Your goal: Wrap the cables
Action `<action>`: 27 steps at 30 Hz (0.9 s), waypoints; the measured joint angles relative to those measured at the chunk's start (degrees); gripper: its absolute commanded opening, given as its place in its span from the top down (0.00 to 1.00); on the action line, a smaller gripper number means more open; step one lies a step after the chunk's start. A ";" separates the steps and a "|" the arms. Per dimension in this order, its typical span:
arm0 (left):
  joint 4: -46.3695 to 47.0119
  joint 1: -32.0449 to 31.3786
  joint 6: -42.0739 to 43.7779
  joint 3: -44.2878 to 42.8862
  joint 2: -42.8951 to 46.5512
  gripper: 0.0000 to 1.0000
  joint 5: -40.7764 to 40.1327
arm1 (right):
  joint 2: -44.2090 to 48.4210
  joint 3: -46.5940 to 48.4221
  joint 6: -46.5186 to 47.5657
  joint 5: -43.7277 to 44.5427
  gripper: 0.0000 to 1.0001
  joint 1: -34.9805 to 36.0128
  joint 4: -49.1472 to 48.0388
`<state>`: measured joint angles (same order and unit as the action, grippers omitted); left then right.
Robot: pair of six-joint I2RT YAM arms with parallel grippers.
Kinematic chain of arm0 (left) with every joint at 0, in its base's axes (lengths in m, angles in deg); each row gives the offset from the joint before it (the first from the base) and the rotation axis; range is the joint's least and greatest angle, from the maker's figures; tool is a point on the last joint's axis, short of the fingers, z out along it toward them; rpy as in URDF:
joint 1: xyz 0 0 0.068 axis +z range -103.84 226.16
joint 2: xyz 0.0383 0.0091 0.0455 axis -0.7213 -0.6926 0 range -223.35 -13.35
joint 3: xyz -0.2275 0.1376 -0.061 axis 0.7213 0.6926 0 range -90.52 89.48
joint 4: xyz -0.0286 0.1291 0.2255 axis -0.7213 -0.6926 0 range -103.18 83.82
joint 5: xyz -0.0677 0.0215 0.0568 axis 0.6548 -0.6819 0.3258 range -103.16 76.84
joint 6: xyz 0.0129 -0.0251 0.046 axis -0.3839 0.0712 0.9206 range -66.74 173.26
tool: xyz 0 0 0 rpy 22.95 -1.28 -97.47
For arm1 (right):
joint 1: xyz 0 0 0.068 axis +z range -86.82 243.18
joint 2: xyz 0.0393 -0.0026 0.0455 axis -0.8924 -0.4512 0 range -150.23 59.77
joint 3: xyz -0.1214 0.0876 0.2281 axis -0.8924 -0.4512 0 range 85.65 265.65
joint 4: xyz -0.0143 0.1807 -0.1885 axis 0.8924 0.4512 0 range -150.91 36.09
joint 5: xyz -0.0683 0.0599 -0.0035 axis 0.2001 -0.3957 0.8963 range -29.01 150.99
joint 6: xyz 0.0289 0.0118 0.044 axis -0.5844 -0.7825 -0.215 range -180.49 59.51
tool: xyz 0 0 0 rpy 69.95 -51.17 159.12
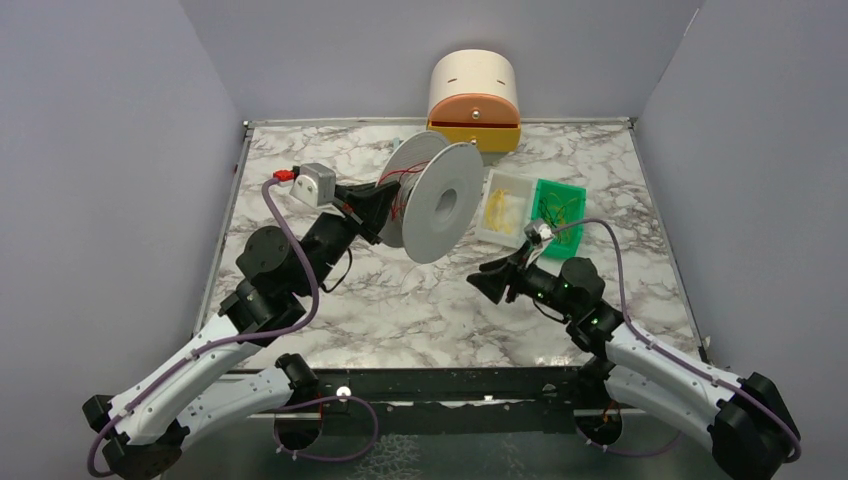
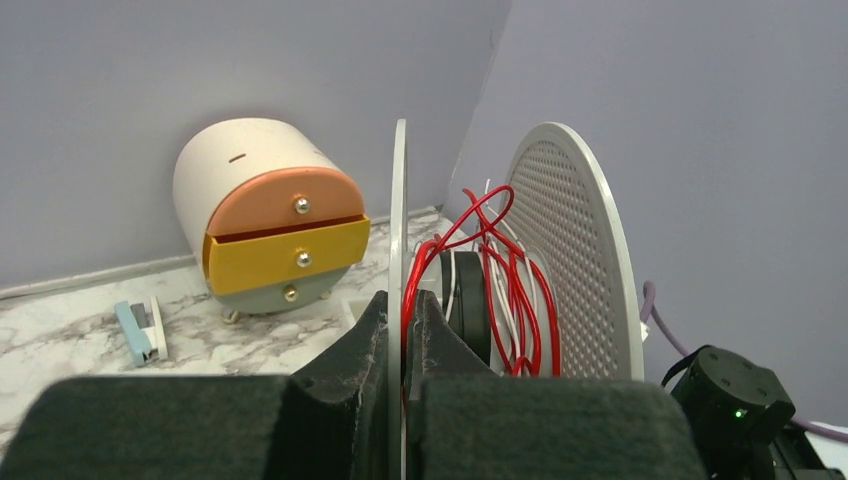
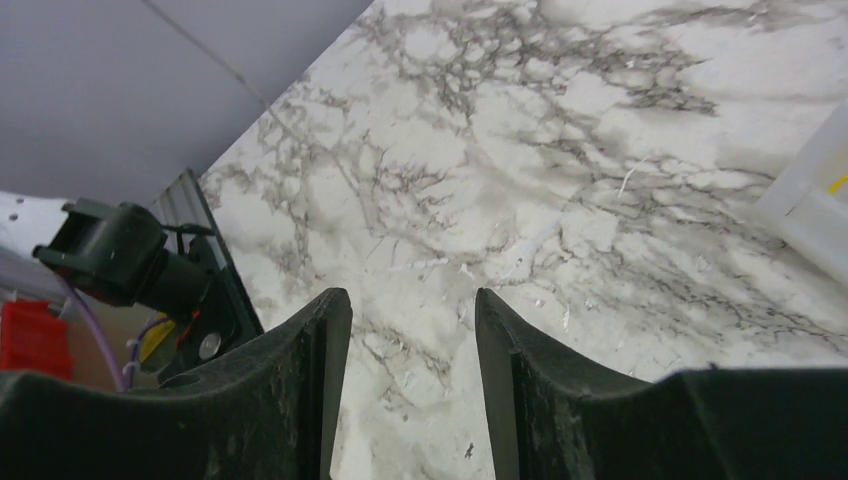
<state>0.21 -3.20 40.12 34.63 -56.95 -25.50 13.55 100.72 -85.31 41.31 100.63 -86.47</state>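
A white spool with two round flanges is held tilted above the marble table. Thin red cables loop loosely round its dark hub between the flanges, mixed with a few white wires; in the top view the red cables show faintly at the hub. My left gripper is shut on the spool's near flange, one finger on each side. My right gripper is open and empty, low over bare marble in front of the spool.
A cream, orange and yellow drawer box stands at the back wall. A white tray with yellow wires and a green tray sit right of the spool. A small blue and white piece lies left of the drawer box.
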 measured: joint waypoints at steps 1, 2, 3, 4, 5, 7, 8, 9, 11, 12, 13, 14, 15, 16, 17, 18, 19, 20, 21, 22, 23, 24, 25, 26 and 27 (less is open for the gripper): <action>-0.59 0.00 0.20 -0.02 0.09 1.00 0.13 | -0.17 0.61 0.02 1.27 0.46 0.00 -0.02; -1.16 0.00 0.31 -0.04 0.20 1.00 0.26 | -0.31 1.05 -0.07 2.58 0.46 0.00 -0.15; -1.84 0.00 0.42 -0.11 0.28 1.00 0.42 | -0.44 1.42 -0.24 3.87 0.45 0.00 -0.31; -2.38 0.00 0.52 -0.13 0.37 1.00 0.59 | -0.59 1.66 -0.50 5.05 0.45 0.00 -0.55; -2.86 0.00 0.55 -0.22 0.39 1.00 0.90 | -0.70 1.81 -0.76 6.10 0.45 0.00 -0.74; -3.63 0.00 0.61 -0.59 0.37 1.00 1.60 | -0.98 2.01 -1.81 7.98 0.44 0.00 -0.94; -4.13 0.00 0.59 -0.92 0.37 1.00 1.99 | -1.18 2.21 -2.43 8.61 0.43 0.00 -0.94; -4.44 0.00 0.61 -1.20 0.37 1.00 2.34 | -1.44 2.54 -3.10 9.14 0.43 -0.02 -0.94; -4.90 0.00 0.59 -1.84 0.37 1.00 2.95 | -2.16 3.23 -4.87 9.86 0.43 -0.02 -1.29; -4.96 0.00 0.61 -1.97 0.39 1.00 3.19 | -2.67 3.72 -5.95 10.10 0.42 0.00 -1.40; -5.03 0.00 0.59 -2.01 0.46 1.00 3.45 | -3.30 4.31 -7.02 10.27 0.42 0.00 -1.44; -5.09 0.00 0.61 -2.03 0.48 1.00 3.63 | -3.89 4.81 -8.15 10.47 0.42 0.00 -1.55; -5.29 0.00 0.63 -2.03 0.50 1.00 3.87 | -4.59 5.46 -9.35 10.73 0.42 0.00 -1.53; -5.51 0.00 0.68 -2.03 0.50 1.00 4.00 | -5.09 5.99 -10.47 11.06 0.42 0.00 -1.49; -5.75 0.00 0.74 -2.03 0.50 1.00 4.11 | -5.40 6.38 -11.39 11.30 0.41 0.00 -1.49; -5.90 0.00 0.79 -2.03 0.50 1.00 4.22 | -5.62 6.82 -12.37 11.58 0.41 0.00 -1.44; -5.95 0.00 0.81 -2.03 0.50 1.00 4.37 | -5.73 7.23 -13.31 11.85 0.40 0.00 -1.44; -5.95 0.00 0.83 -2.03 0.48 1.00 4.48 | -5.77 7.69 -14.32 12.20 0.40 0.00 -1.51; -5.95 0.00 0.87 -2.03 0.50 1.00 4.66 | -5.81 8.13 -15.26 12.50 0.40 0.00 -1.55; -5.95 0.00 0.98 -2.03 0.48 1.00 4.85 | -6.01 8.48 -15.96 12.63 0.40 -0.02 -1.73; -5.95 0.00 1.01 -2.05 0.48 1.00 5.09 | -6.49 9.09 -16.90 12.76 0.40 0.00 -1.81; -5.95 0.00 1.03 -2.05 0.46 1.00 5.35 | -7.15 9.66 -17.70 12.79 0.40 0.00 -1.92; -5.95 0.00 1.05 -2.05 0.46 1.00 5.55 | -7.96 10.23 -18.53 12.79 0.40 0.00 -2.03; -5.95 0.00 1.11 -2.03 0.46 1.00 5.70 | -8.81 10.64 -19.32 12.79 0.40 0.00 -2.34; -5.95 0.00 1.18 -2.03 0.46 1.00 5.77 | -9.60 10.93 -20.15 12.76 0.40 0.00 -2.67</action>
<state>-5.73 -3.20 41.30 32.60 -56.49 -19.73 3.96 111.65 -105.46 54.08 100.63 -89.13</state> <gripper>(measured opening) 0.056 0.602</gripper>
